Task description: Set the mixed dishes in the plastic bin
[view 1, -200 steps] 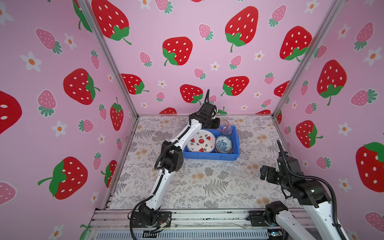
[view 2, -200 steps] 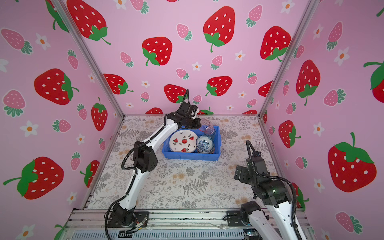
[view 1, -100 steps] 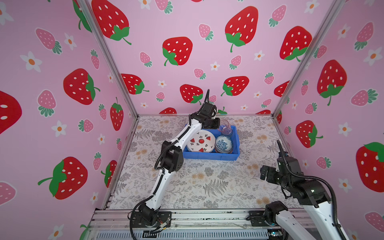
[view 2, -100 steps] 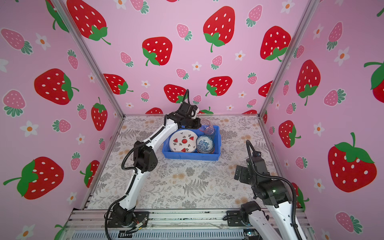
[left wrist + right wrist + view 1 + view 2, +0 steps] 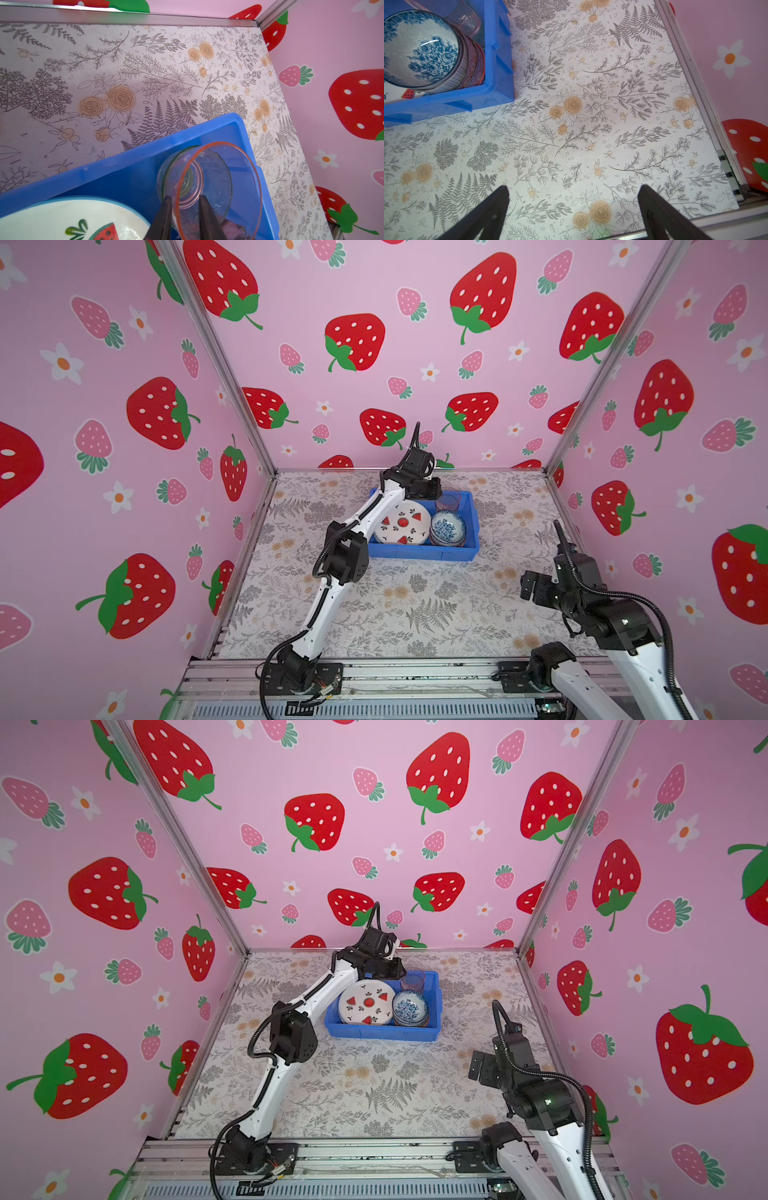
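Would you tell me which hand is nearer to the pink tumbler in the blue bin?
Left. The left hand straddles the wall of the pink tumbler inside the bin; the right hand hangs over the table nearer the front, apart from the bin.

Jaws of left end effector (image 5: 185, 198) newly apart astride pink tumbler (image 5: 245, 187) rim.

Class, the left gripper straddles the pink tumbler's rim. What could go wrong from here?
The left gripper has one finger inside the pink translucent tumbler; withdrawing crookedly could hook its rim and topple it from the greenish tumbler holding it. It might strike the blue-white patterned bowl in the blue plastic bin.
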Robot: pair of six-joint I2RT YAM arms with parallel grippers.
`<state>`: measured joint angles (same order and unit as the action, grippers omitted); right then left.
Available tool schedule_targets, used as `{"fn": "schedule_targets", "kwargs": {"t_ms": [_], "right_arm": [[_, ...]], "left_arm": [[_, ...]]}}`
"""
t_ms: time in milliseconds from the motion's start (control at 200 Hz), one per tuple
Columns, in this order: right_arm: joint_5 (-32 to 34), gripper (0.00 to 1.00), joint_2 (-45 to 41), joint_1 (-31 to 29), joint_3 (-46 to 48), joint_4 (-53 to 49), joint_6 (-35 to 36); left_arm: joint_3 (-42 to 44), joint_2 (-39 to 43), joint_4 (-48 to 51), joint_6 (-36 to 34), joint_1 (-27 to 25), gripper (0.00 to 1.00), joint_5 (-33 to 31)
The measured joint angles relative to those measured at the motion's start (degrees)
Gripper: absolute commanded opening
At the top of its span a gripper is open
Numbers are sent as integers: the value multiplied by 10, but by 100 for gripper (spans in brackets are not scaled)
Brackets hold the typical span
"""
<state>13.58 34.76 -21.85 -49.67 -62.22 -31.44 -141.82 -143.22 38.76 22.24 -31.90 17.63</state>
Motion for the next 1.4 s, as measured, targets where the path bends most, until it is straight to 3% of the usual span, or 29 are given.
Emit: {"fn": "schedule_targets", "kwargs": {"t_ms": [315,420,555,890,1401], "right_arm": [[0,99,3,0,0,1,1],[-3,99,12,0,0,8,5],[-15,99,38,0,0,33,19],[-78,99,147,3,0,143,64],[-145,99,374,23,-76,310,132]], "left_arm": [[-2,0,-2,-1,0,62,8],[-2,8,12,-8,0,78,4],[53,70,22,-21,0,92,-11],[292,315,-8,-35,35,94,-44],[652,639,-17,-43,177,99,-121]]}}
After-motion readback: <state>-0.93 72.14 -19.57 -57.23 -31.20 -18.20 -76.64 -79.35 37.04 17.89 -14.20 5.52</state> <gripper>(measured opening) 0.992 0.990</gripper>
